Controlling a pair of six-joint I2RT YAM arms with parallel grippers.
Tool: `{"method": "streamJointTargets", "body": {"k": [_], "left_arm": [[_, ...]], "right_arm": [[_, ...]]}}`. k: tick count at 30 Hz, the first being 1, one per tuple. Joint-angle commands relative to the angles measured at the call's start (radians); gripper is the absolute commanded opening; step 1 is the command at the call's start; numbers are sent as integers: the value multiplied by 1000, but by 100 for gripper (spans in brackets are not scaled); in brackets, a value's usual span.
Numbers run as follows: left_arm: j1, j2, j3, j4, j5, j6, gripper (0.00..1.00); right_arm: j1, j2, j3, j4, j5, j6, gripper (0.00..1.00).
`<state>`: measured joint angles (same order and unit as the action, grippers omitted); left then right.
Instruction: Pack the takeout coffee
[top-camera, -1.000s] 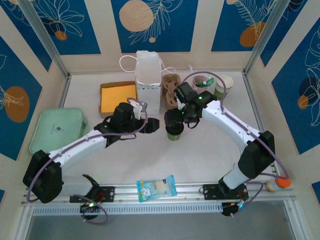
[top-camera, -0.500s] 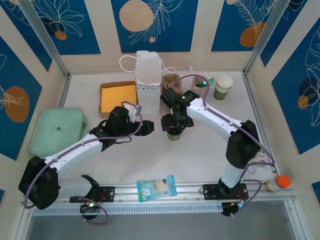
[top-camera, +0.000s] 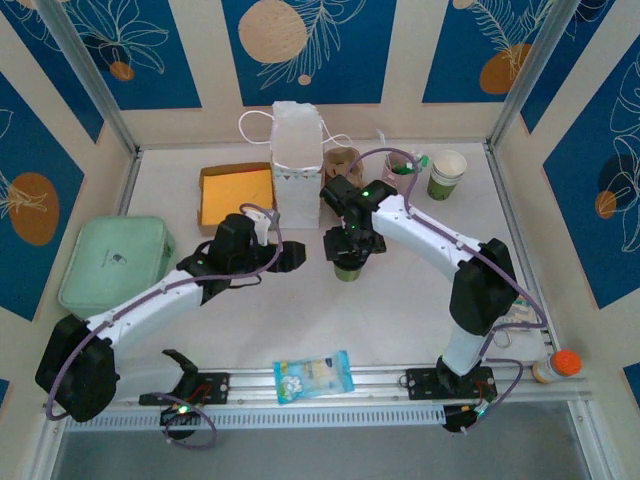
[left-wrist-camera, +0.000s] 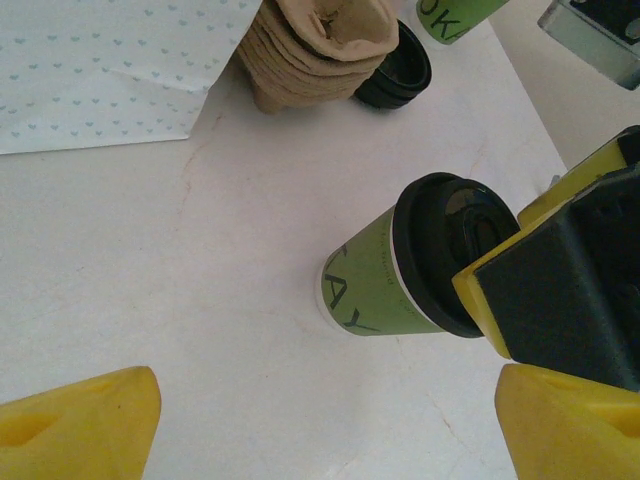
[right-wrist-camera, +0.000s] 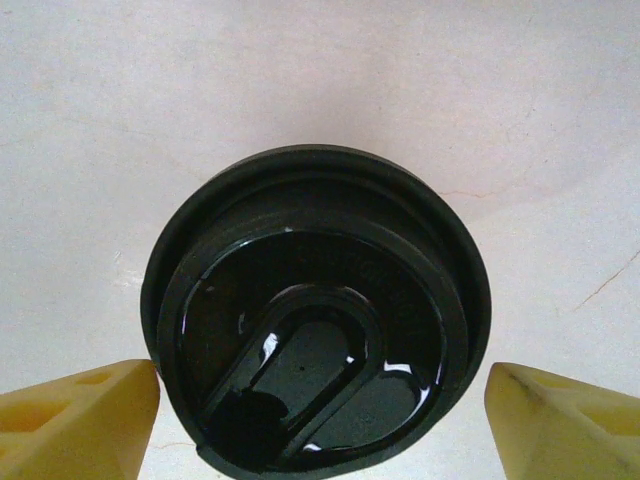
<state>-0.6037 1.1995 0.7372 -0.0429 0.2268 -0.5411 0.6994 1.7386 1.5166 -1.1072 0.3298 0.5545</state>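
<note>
Centre the released right claw astride the lidded coffee cup, clamp gently; hold the released left claw clear.

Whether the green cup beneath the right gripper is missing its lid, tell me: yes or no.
No: a black lid sits closed over the top of the green cup.

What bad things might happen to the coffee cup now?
1. The right gripper straddles the black lid, not the green cup wall. Squeezing there might pop the lid off or let the cup slip.
2. If one side of the gripper touches first, the tall cup could tip over.
3. The left gripper sits close by, so the arms might bump.
</note>
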Motion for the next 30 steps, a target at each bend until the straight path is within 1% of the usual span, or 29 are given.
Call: {"method": "streamJointTargets", "body": {"k": [1, 8, 23, 30], "left_arm": [[13, -16, -12, -2, -6, 4, 87], [13, -19, -7, -3, -1, 3, 86], [13, -11, -6, 2, 3, 6, 86], [13, -4, -5, 9, 6, 3, 85]], "right_arm": [[3, 16, 24, 3, -7, 6, 85], [3, 20, 8, 26, -14, -2, 83], [3, 28, -16, 38, -12, -2, 75], [15, 34, -35, 47, -6, 6, 75]]}}
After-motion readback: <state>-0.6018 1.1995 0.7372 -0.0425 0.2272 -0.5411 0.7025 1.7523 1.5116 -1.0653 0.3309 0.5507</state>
